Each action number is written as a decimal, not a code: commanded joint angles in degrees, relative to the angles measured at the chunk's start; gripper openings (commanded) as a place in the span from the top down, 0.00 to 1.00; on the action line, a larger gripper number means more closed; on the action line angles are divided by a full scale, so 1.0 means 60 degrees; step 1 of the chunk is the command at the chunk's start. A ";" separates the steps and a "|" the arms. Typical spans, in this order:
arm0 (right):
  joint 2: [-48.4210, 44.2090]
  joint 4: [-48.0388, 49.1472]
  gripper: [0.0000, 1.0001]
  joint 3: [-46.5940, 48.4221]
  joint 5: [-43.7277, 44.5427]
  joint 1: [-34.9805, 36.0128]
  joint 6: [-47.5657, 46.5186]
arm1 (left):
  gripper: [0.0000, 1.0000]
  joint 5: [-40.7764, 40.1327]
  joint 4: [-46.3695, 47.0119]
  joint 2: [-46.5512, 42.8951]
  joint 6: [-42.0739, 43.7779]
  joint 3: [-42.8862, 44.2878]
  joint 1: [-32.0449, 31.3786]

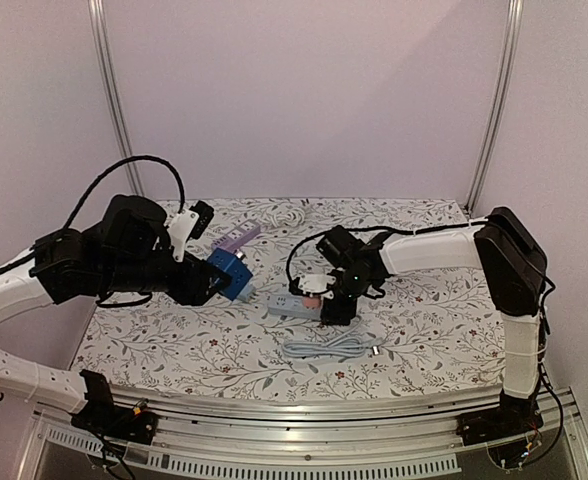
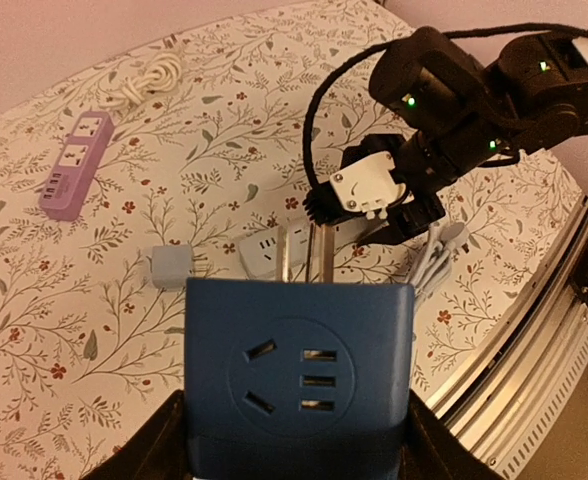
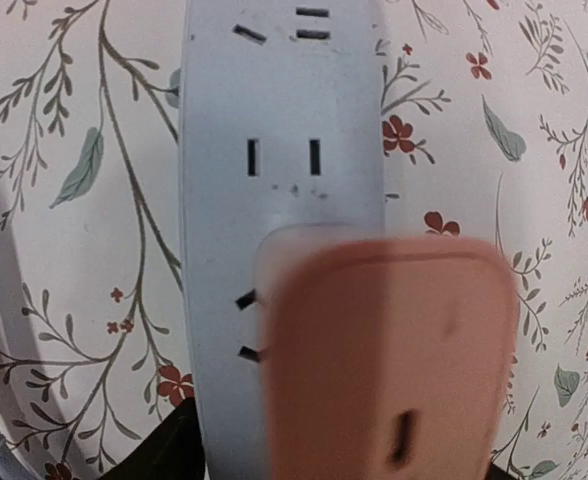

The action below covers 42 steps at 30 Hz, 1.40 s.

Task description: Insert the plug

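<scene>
Right tool [image 1: 324, 296] opening around pink plug [image 3: 389, 350], which is over the face of white power strip [image 3: 279, 120] and hiding part of one socket. Cannot tell whether the prongs are seated. White power strip lies flat mid-bench [image 1: 174, 340], grey cable [image 1: 332, 347] near it. Left tool [image 2: 299, 445] clamped on blue adapter [image 2: 299, 370], raised off the bench, prongs pointing away. Purple power strip [image 2: 74, 165] well apart, far side.

We think this is probably a robotics lab cell: pale wall panels [image 1: 304, 90] joined by metal posts [image 1: 116, 100], an aluminium rail [image 1: 304, 412] edging the floral-clothed table [image 1: 194, 345], cabled left arm [image 1: 84, 265] and right arm [image 1: 519, 330] mounted there
</scene>
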 commanded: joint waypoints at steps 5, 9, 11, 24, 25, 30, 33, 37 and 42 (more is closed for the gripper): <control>-0.0083 0.0659 0.01 -0.0124 0.1054 -0.0066 0.0043 | 0.64 0.0803 -0.0157 0.0403 -0.0529 0.0612 0.0744; -0.0357 0.0776 0.01 -0.0131 0.1194 -0.0060 0.0199 | 0.65 0.1302 -0.0176 0.0463 -0.0701 0.0707 0.1133; -0.0654 0.0847 0.01 -0.0093 0.1237 -0.0057 0.0341 | 0.66 0.1755 -0.0161 0.0555 -0.0930 0.0795 0.1473; -0.2142 0.0773 0.01 0.0514 0.0057 -0.0045 0.2037 | 0.77 0.5840 0.0674 0.1659 -0.3602 0.1315 0.3774; -0.2256 0.0847 0.01 0.0605 -0.0263 -0.0038 0.2267 | 0.77 0.5952 0.0774 0.1749 -0.3791 0.1394 0.3890; -0.2776 0.2014 0.01 0.0880 -0.1605 0.0019 0.3765 | 0.80 0.6884 0.1656 0.2193 -0.5485 0.1439 0.4646; -0.2972 0.3035 0.01 0.0913 -0.2298 0.0144 0.4821 | 0.82 0.7302 0.2348 0.2339 -0.6526 0.1299 0.4919; -0.3110 0.4656 0.01 0.0892 -0.2863 0.0353 0.6178 | 0.82 0.7854 0.3737 0.2353 -0.7819 0.0963 0.4996; -0.2825 0.5389 0.02 0.1443 -0.3167 0.0813 0.6573 | 0.83 0.8032 0.4278 0.2395 -0.8349 0.0926 0.4997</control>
